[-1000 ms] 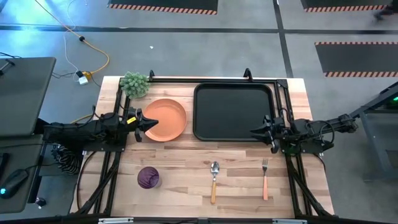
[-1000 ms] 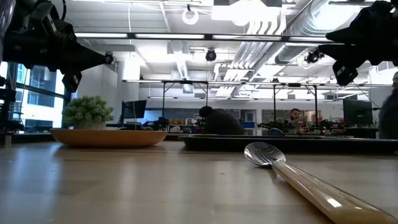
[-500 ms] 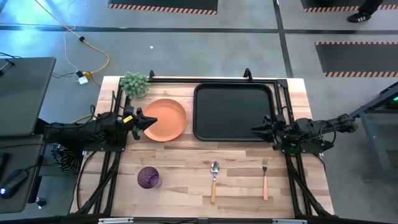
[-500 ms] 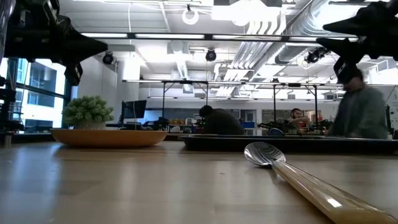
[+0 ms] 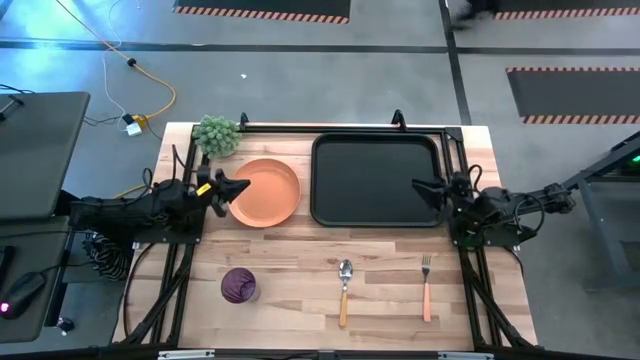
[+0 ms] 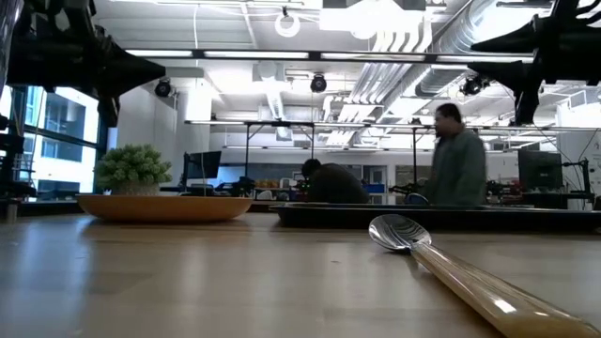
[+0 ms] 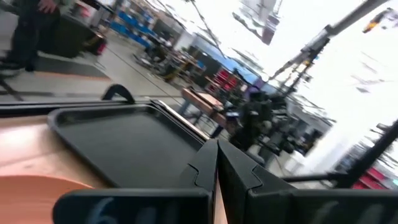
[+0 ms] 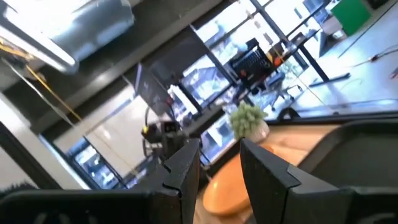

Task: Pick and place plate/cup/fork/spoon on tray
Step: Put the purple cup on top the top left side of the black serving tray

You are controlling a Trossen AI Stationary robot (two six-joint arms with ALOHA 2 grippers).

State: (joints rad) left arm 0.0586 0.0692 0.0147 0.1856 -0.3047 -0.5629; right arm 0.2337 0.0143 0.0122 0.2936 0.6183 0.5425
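Note:
The orange plate (image 5: 265,192) lies on the table left of the black tray (image 5: 372,178). The purple cup (image 5: 238,286) stands near the front left. The spoon (image 5: 344,290) and the fork (image 5: 426,288) lie near the front edge, handles toward the near edge. My left gripper (image 5: 244,186) is shut and empty, raised above the plate's left rim; its wrist view shows the fingertips together (image 7: 216,149). My right gripper (image 5: 417,184) is open and empty, raised above the tray's right rim, and shows high in the low view (image 6: 474,58).
A green fuzzy plant ball (image 5: 216,135) stands at the table's far left corner, behind the plate. Black frame bars run along the table's sides. In the low view, people show in the room beyond the table, one (image 6: 455,160) walking past.
My left gripper has gone up and toward the table's far edge, staying above the plate's left rim. My right gripper has gone toward the far edge and a little up, to the tray's right rim. A person has walked across the room behind.

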